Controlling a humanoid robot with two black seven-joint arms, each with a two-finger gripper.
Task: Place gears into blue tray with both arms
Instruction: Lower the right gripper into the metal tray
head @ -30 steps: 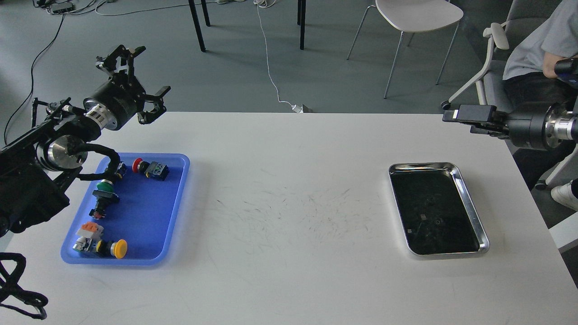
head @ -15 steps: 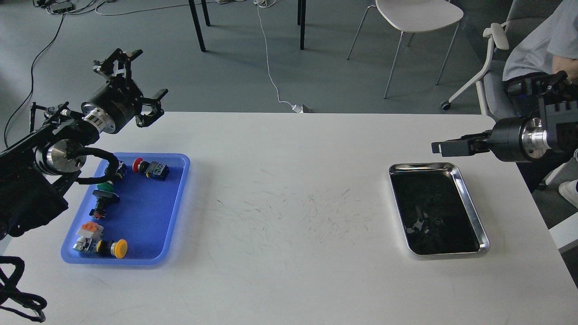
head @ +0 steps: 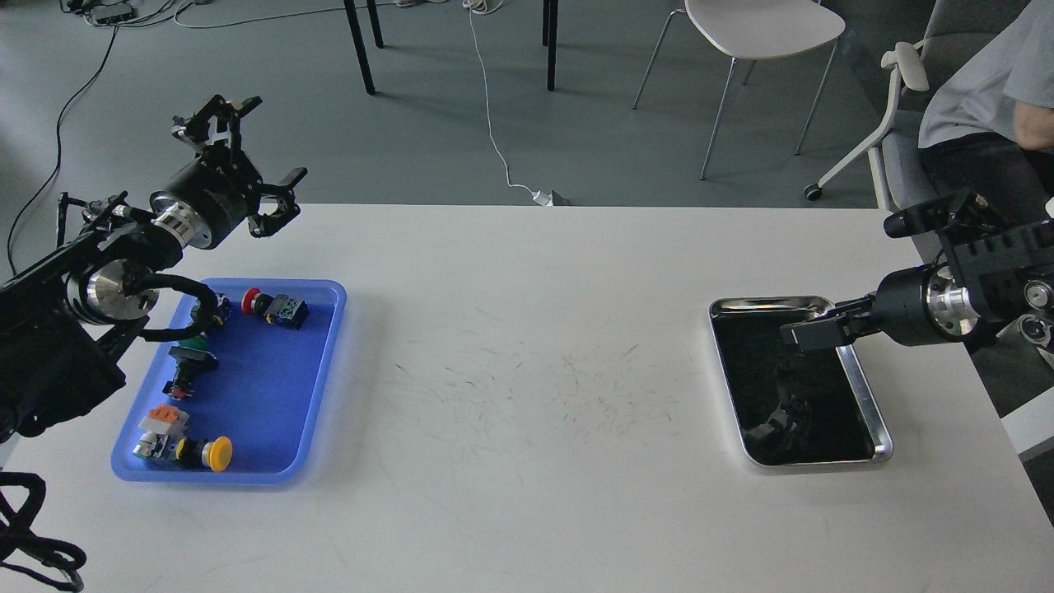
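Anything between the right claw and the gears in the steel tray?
Nothing visible. The right claw hangs over the steel tray near its far end, with only open air below. The gears cannot be told apart from the tray's dark inside, so their exact spot is unclear.

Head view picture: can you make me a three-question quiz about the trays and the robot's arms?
1. Where is the right end effector?
A. over the steel tray
B. over the blue tray
C. under the table

2. What colour is the push-button cap nearest the blue tray's front edge?
A. white
B. yellow
C. purple

3. How is the left end effector?
A. gripping a switch
B. open, holding nothing
C. resting in a tray

Answers: 1 A, it hangs above the steel tray's far end. 2 B, the yellow cap lies there. 3 B, its fingers are spread in the air.
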